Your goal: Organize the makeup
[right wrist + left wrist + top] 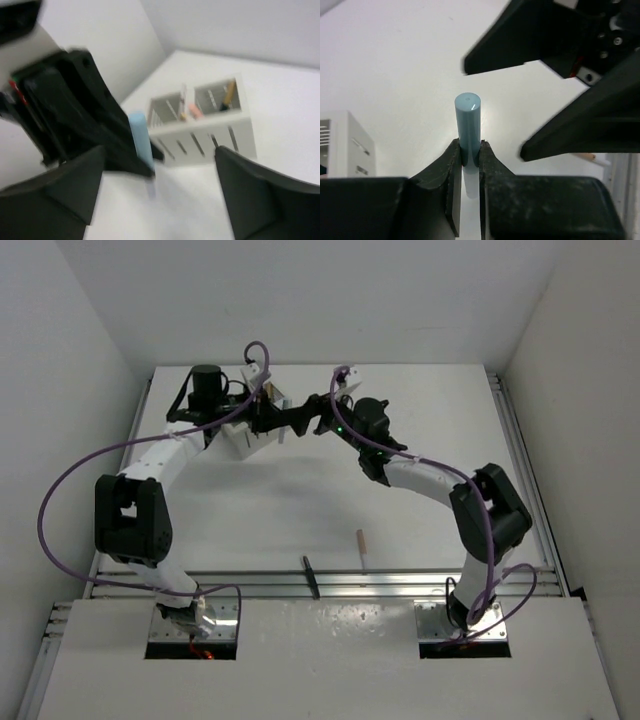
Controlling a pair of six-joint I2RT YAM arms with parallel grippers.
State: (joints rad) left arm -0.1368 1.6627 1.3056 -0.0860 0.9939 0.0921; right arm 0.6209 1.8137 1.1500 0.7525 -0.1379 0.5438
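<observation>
My left gripper is shut on a pale blue makeup stick, which stands out upright past the fingertips. My right gripper is open and empty. Its two fingers spread either side of the blue stick's far end without touching it. The right wrist view shows the same blue stick in the left gripper, in front of the white slotted box. The box holds a pink stick and a tan stick. In the top view both grippers meet at the back, the left and the right.
A tan stick and a black stick lie on the table near the front rail. The white box sits under and just left of the left gripper. White walls close in the table on three sides.
</observation>
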